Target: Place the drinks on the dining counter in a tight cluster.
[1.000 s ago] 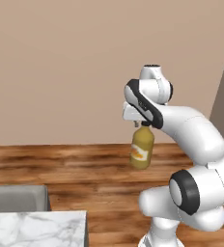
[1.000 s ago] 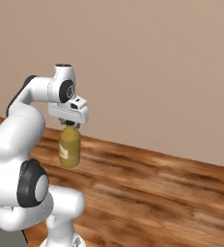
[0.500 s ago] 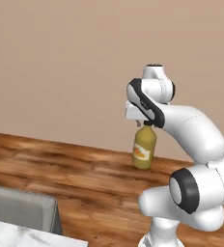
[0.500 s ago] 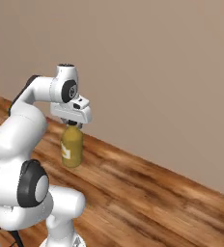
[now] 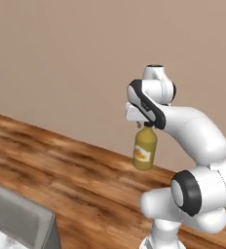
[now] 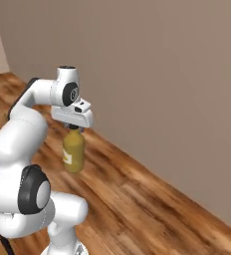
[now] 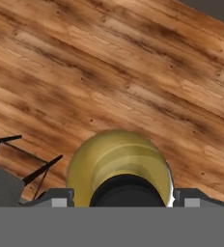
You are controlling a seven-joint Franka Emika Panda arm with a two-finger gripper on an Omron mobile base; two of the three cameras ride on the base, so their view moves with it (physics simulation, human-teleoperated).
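The gripper [image 5: 144, 125] is pinching the yellow juice bottle [image 5: 145, 149] at its black cap, w/ the bottle hanging upright below the hand, clear of the wood floor [image 5: 61, 170] and in front of the plain tan wall [image 5: 61, 58].

Left base view: the orange label [image 5: 142, 155] is facing the camera, low on the bottle body. A grey padded stool [image 5: 20, 224] is showing at the bottom-left corner, w/ a sliver of white surface at the edge beside it; too little is visible to say what that sliver is. The bottle is hanging well apart from the stool, up and to the right of it.

Right base view: the gripper [image 6: 73, 128] and bottle [image 6: 73, 151] are appearing from the other side; the label is only partly showing, as a pale patch on the bottle's left edge. The wall is meeting the floor [image 6: 152, 199] along a diagonal line running down to the right.

Hand view: looking straight down the bottle [image 7: 119, 166], the black cap [image 7: 127, 192] is sitting between the two finger tips [image 7: 56, 198], w/ the rounded yellow shoulder spreading around it. Floor planks [image 7: 133, 72] are lying far beneath. Thin dark legs [image 7: 32, 171] are showing at the left edge, over a dark grey shape; cannot tell what they belong to.
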